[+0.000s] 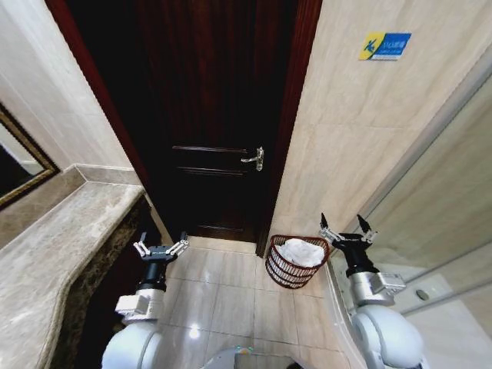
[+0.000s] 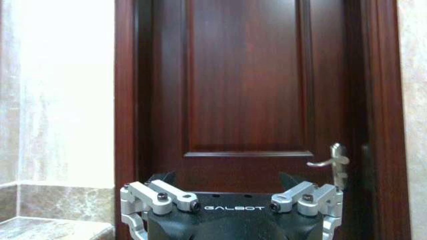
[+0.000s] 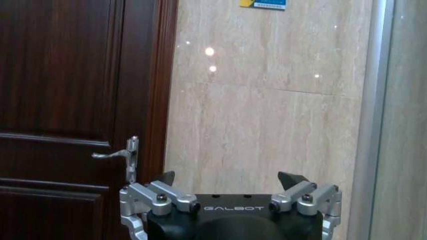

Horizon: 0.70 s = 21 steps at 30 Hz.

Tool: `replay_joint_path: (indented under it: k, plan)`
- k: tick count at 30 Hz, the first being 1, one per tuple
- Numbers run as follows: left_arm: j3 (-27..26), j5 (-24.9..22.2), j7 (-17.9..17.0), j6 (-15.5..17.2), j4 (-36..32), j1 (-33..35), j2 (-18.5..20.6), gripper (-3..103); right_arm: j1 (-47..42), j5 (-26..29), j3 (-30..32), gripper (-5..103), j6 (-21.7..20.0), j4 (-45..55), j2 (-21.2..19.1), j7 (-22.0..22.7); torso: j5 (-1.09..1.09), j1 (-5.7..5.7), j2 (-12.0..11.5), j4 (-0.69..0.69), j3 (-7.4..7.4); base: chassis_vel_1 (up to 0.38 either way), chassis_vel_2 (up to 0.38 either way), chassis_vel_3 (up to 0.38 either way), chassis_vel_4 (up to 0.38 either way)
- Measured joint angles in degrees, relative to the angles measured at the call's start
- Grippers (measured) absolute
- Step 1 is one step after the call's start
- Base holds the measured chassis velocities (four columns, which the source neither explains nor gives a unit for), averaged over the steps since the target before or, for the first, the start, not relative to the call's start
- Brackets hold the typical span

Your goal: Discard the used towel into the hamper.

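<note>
The hamper [image 1: 288,273], a round dark red-brown wire basket, stands on the tiled floor by the wall just right of the door. A crumpled white towel [image 1: 300,251] lies inside it. My right gripper [image 1: 347,228] is raised a little to the right of the hamper, open and holding nothing. My left gripper [image 1: 161,247] is held up on the left beside the counter, open and also holding nothing. In the wrist views each gripper [image 2: 227,180] [image 3: 233,178] faces the door or the wall with spread fingers.
A dark wooden door [image 1: 215,115] with a metal lever handle [image 1: 254,159] is straight ahead. A marble counter [image 1: 54,246] runs along the left, and a tiled wall [image 1: 354,138] with a glass partition [image 1: 446,200] closes the right. Pale floor tiles [image 1: 223,292] lie between my arms.
</note>
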Motion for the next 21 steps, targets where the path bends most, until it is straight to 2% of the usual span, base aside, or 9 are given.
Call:
replay_joint_path:
  k: [2,6,13,21]
  plan:
    - [0.21,0.57,-1.93,-1.71,1.01,0.13,-0.32,100,-0.45,-0.01,0.00,100,-0.05,0.17,-0.16,-0.03,0.00,0.16,0.35,0.00,0.20,0.000,0.000,0.000,0.000]
    - [-0.28,0.75,-2.75,-2.45,1.30,0.76,-0.44,100,-1.41,-0.14,-0.49,100,-1.80,1.93,-0.39,0.09,0.00,0.21,0.46,0.00,0.26,0.000,0.000,0.000,0.000]
    - [-0.06,1.22,-2.94,-2.43,0.36,0.64,-0.95,100,-1.70,-0.52,-1.03,100,-1.93,2.96,-0.74,0.35,0.00,0.17,0.29,0.00,0.19,0.011,-0.013,-0.019,0.009]
    - [0.21,2.43,-2.89,-2.54,-0.76,1.43,-2.04,100,-4.71,-0.24,-0.28,100,-0.72,4.17,-1.26,0.41,0.00,0.00,0.02,0.00,0.02,0.127,-0.133,-0.148,0.143]
